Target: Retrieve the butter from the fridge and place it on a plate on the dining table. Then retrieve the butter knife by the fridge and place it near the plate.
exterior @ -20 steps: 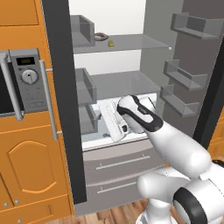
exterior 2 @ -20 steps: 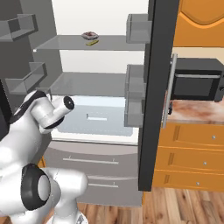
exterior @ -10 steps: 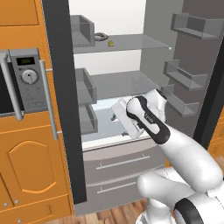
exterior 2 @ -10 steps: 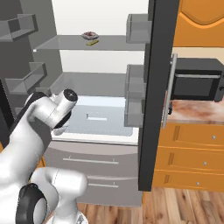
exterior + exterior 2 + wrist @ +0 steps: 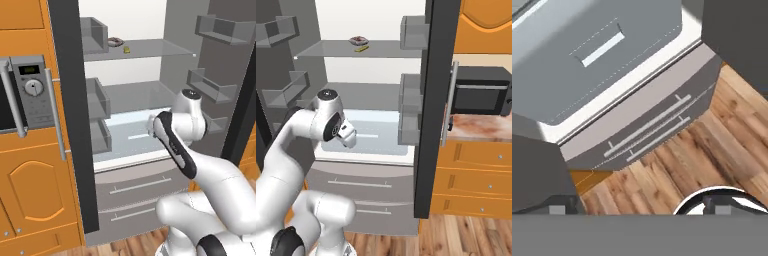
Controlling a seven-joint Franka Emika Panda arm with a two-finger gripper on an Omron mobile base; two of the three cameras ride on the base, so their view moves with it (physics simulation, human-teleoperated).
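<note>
The fridge (image 5: 145, 95) stands with both doors swung open. The butter (image 5: 127, 49) (image 5: 361, 48), a small pale-yellow stick, lies on the top glass shelf beside a reddish-brown food item (image 5: 358, 40). My gripper (image 5: 348, 136) (image 5: 640, 207) hangs in front of the lower white shelf, well below the butter, and points down at the fridge's bottom drawers (image 5: 647, 130) and the wood floor. Its fingertips (image 5: 559, 207) stand wide apart, open, with nothing between them. The plate, dining table and butter knife are out of view.
A grey microwave (image 5: 30, 95) (image 5: 478, 97) sits in orange cabinets beside the fridge, above cabinet doors. Door bins (image 5: 215, 30) (image 5: 416, 32) jut inward on both sides. The dark door edge (image 5: 428, 110) stands close on the right.
The arm has swung the hand rightward across the lower shelf in the left base view, and the elbow has sunk. The jaws stayed open.
</note>
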